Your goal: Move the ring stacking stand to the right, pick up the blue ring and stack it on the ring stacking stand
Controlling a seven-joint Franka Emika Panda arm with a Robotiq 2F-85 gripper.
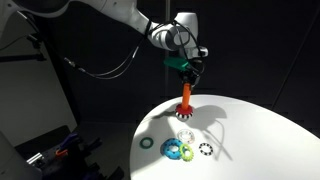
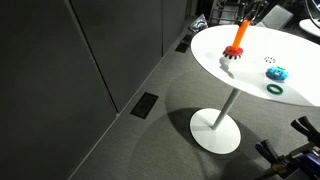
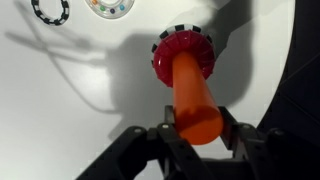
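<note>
The ring stacking stand has an orange peg [image 3: 193,95] on a round red toothed base [image 3: 183,50]. It is near the table's edge in both exterior views [image 1: 186,98] [image 2: 238,37]. My gripper [image 3: 197,128] is shut on the top of the peg, seen from the side in an exterior view [image 1: 187,72]. I cannot tell whether the base rests on the table or hangs just above it. The light blue ring [image 1: 174,151] [image 2: 277,74] lies flat on the table, apart from the stand, with a lime-green ring against it.
The round white table [image 1: 260,130] [image 2: 215,55] stands on a pedestal. A thin dark green ring [image 1: 147,142] [image 2: 275,89], a white ring [image 1: 185,136] [image 3: 108,8] and a black-and-white toothed ring [image 1: 206,149] [image 3: 50,10] lie near the blue ring.
</note>
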